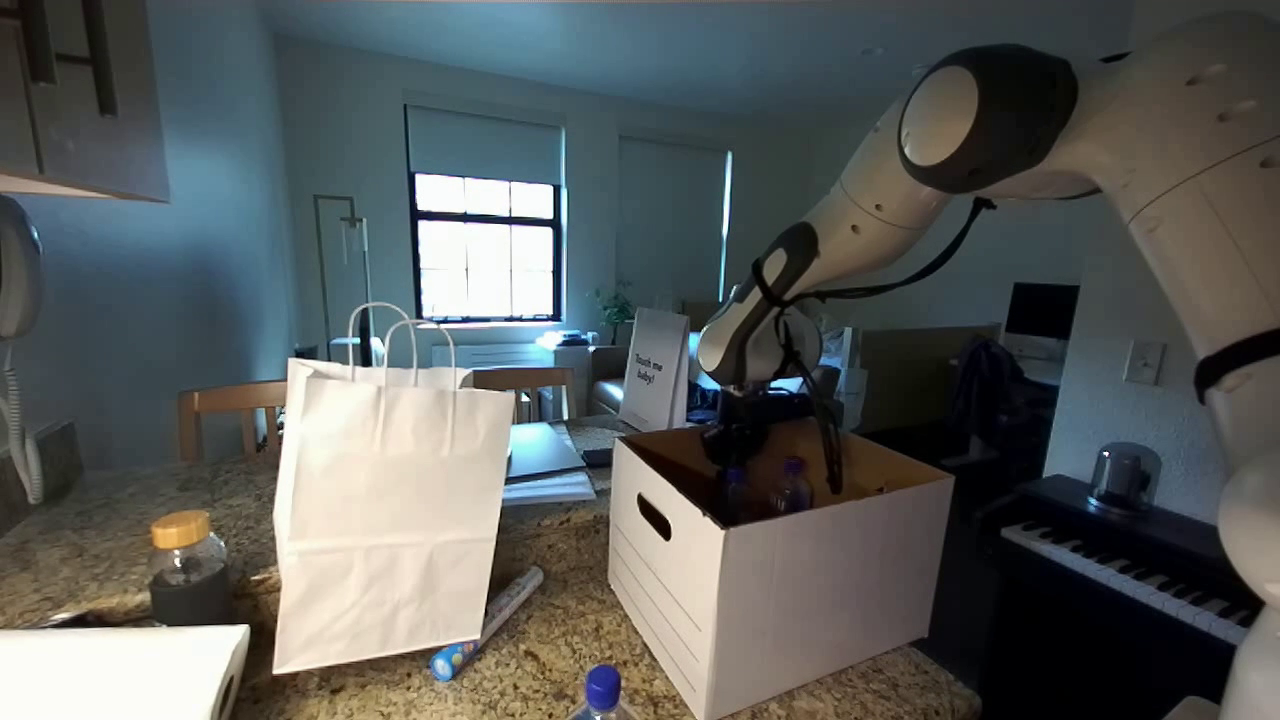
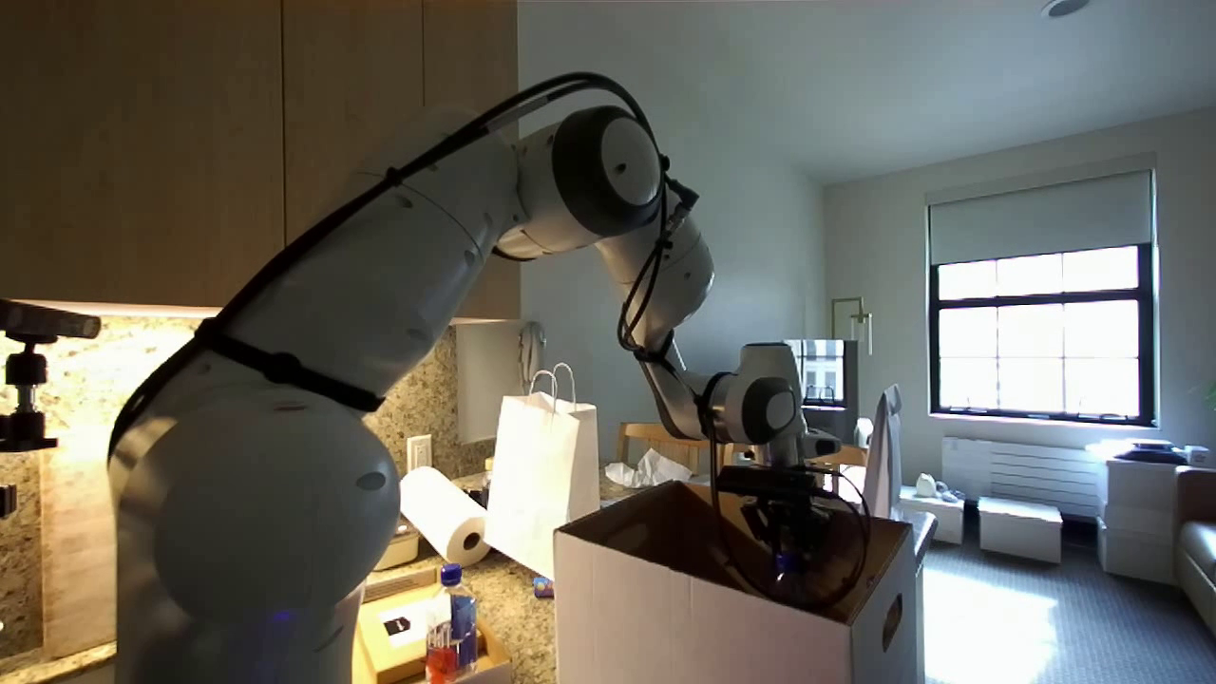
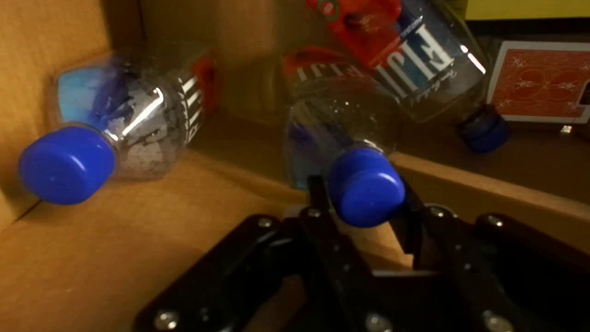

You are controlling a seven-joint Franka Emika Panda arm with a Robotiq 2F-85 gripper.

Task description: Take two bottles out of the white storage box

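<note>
The white storage box (image 1: pixel 830 590) stands open on the counter; it also shows in an exterior view (image 2: pixel 703 617). My gripper (image 1: pixel 737 445) reaches down inside it. In the wrist view the fingers (image 3: pixel 362 193) are closing on both sides of the blue cap of a clear bottle (image 3: pixel 318 133). This cap also shows below the gripper in an exterior view (image 2: pixel 788 562). A second bottle (image 3: pixel 147 124) stands tilted at the left near the box wall, its cap towards the camera. A third bottle (image 3: pixel 415 60) lies slanted at the upper right. The bottles' lower parts are partly hidden.
A playing card (image 3: pixel 539 83) and a yellow item (image 3: pixel 525 9) show inside the box. A white paper bag (image 1: pixel 395 520) and a tube (image 1: pixel 490 620) are beside the box. Blue-capped bottles outside it show at the front (image 1: pixel 603 690) and near a paper roll (image 2: pixel 451 622).
</note>
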